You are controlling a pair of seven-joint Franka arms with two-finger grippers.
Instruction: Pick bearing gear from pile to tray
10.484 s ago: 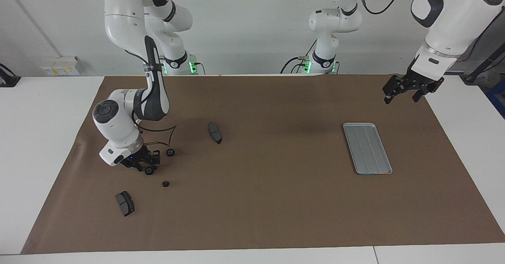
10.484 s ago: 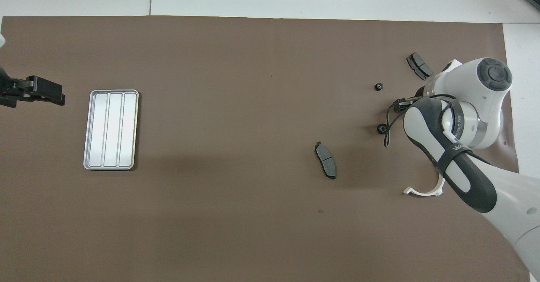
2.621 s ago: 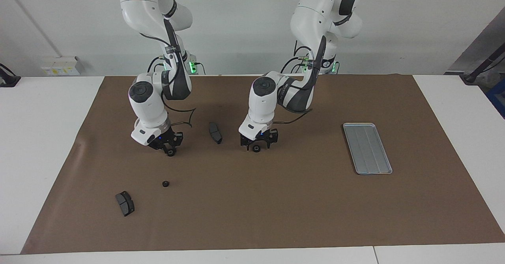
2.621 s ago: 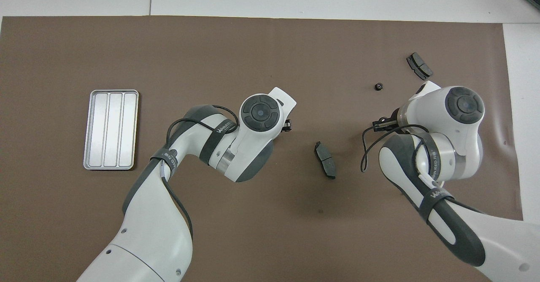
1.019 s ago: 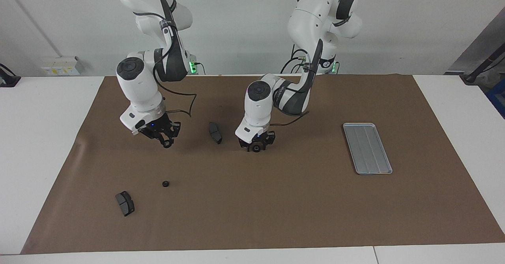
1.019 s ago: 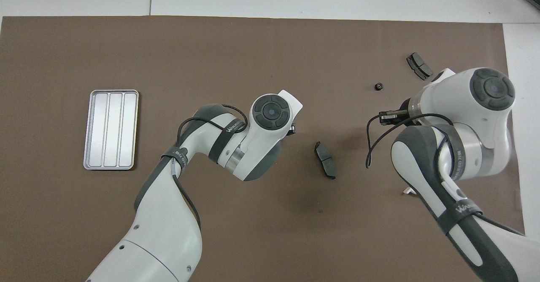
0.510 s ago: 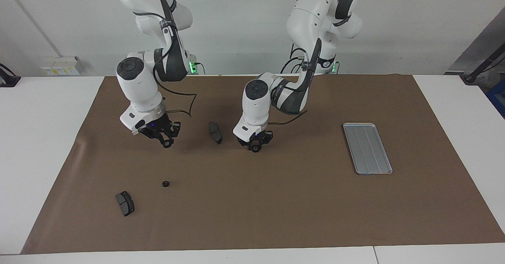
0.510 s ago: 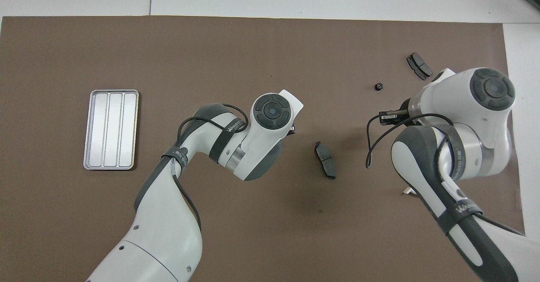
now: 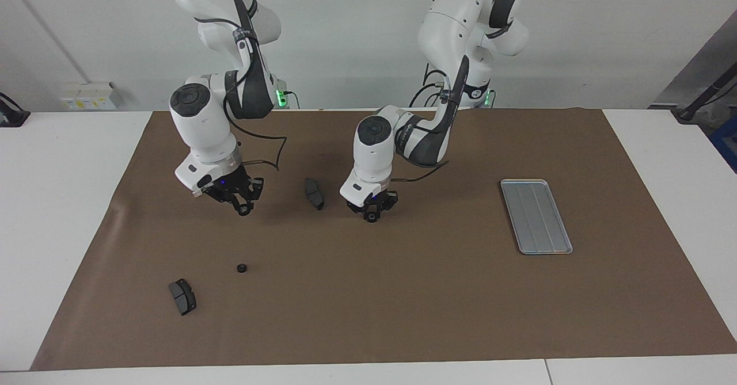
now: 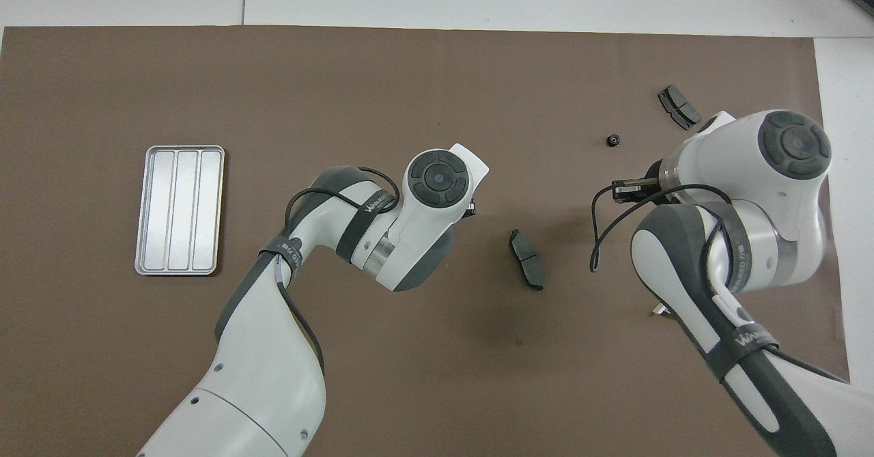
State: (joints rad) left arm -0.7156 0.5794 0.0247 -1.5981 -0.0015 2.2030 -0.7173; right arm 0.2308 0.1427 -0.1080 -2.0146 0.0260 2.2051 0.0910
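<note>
My left gripper (image 9: 371, 214) is shut on a small black gear (image 9: 372, 218), low at the brown mat near its middle. In the overhead view its wrist hides the gear, and only the left gripper's edge (image 10: 470, 208) shows. My right gripper (image 9: 243, 205) hangs above the mat toward the right arm's end, shut on a second black gear (image 9: 246, 210). From overhead the right gripper (image 10: 625, 190) pokes out from under its arm. A third gear (image 9: 242, 268) (image 10: 613, 140) lies loose on the mat. The silver tray (image 9: 535, 215) (image 10: 179, 210) sits toward the left arm's end with nothing in it.
One dark brake pad (image 9: 314, 193) (image 10: 526, 269) lies between the two grippers. Another brake pad (image 9: 182, 296) (image 10: 678, 107) lies farther from the robots than the loose gear. A tip of the white bracket (image 10: 659, 311) shows under the right arm.
Within the last second my left gripper's fingers closed on the gear on the mat. The right gripper, raised earlier with its gear, is moving slowly.
</note>
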